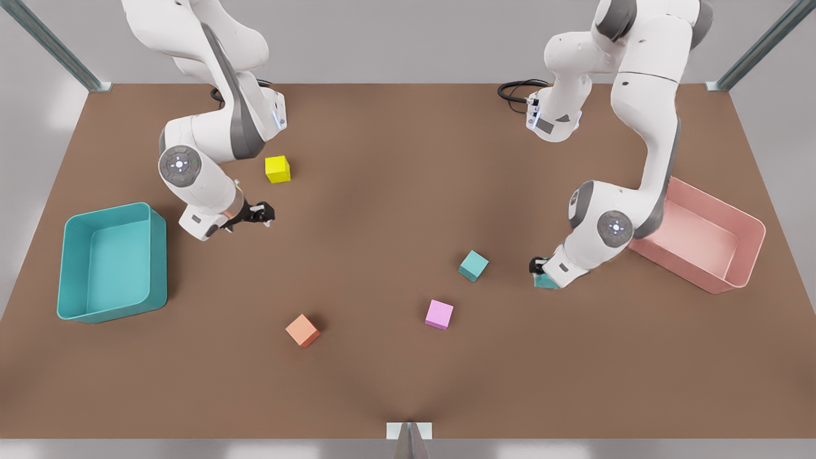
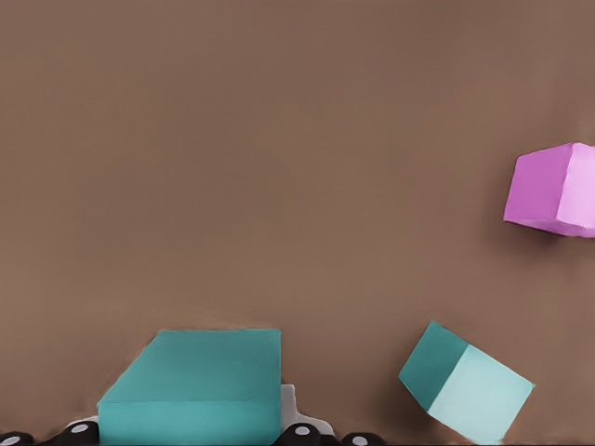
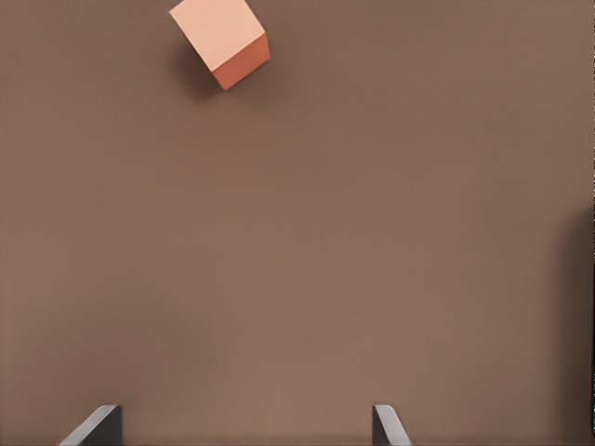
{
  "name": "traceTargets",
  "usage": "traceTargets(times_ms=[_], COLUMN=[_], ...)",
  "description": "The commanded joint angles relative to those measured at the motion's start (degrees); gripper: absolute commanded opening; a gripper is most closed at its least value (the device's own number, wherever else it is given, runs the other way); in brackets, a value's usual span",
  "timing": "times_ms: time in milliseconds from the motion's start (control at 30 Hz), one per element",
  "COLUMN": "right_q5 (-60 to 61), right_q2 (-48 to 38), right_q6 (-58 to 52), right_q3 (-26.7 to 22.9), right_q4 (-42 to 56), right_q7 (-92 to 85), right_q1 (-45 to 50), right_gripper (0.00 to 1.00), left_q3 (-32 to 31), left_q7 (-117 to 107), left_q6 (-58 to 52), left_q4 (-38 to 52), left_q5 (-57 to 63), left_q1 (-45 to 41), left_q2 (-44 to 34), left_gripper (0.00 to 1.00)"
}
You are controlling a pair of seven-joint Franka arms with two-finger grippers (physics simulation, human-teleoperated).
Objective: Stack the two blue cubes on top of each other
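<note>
One blue cube (image 1: 473, 265) rests tilted on the brown table, right of centre in the front view; the left wrist view shows this blue cube (image 2: 465, 390) too. The second blue cube (image 1: 547, 283) is held up above the table under the arm on the front view's right, and my left gripper (image 1: 542, 273) is shut on it. It looms close in the left wrist view as a blue cube (image 2: 195, 386) between the finger parts. My right gripper (image 1: 264, 213) waits open on the front view's left, its fingertips (image 3: 98, 426) spread over bare table.
A purple cube (image 1: 439, 314) lies near the free blue cube, also seen as a purple cube (image 2: 553, 190). An orange cube (image 1: 302, 329) (image 3: 221, 39) and a yellow cube (image 1: 277, 169) sit further left. A teal bin (image 1: 159, 255) stands far left, a pink bin (image 1: 746, 248) far right.
</note>
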Motion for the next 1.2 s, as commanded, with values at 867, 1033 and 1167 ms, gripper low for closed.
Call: traceTargets(times_ms=[867,1033,1167], right_q5=[-0.1,-0.2,-0.1], right_q2=[0.0,-0.2,0.0], right_q6=[-1.2,-1.3,-1.3], right_q3=[0.0,0.0,0.0], right_q4=[0.4,0.4,0.4], right_q7=[-6.7,-6.7,-6.7], right_q1=[-14.8,-14.7,-14.8], right_gripper=[1.00,1.00,1.00], left_q3=[-1.4,-1.4,-1.4], left_q7=[-34.3,-34.3,-34.3], left_q6=[6.5,7.3,7.1], left_q4=[4.9,4.0,3.7], left_q5=[2.9,3.2,3.8], left_q1=[-12.5,-12.4,-12.4], left_q2=[10.7,10.6,10.3], left_gripper=[0.65,0.65,1.00])
